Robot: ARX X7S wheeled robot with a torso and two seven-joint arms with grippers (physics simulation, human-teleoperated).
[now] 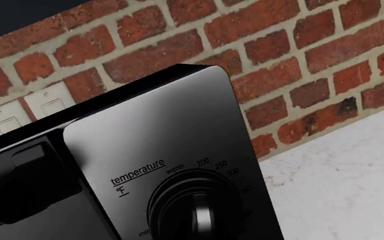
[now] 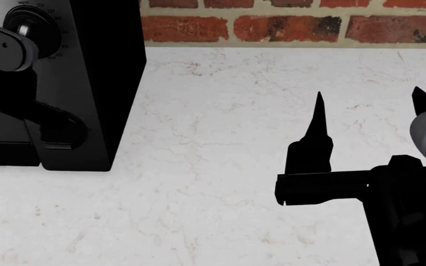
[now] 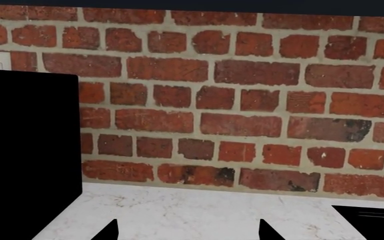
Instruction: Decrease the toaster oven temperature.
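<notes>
— Brick wall (image 3: 245, 100) backed your marble table (image 2: 213, 183). Toaster oven (image 2: 102, 83)?
— Far left on it. Your right pincer (image 2: 368, 105) stood spread apart; your left pincer's state was indeterminable.

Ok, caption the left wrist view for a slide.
Toaster oven temperature knob close up, brick wall behind.

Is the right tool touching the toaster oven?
Apart. The head view shows the right tool open over bare countertop, with a wide stretch of marble between it and the toaster oven. The right wrist view shows nothing between its fingertips.
</notes>
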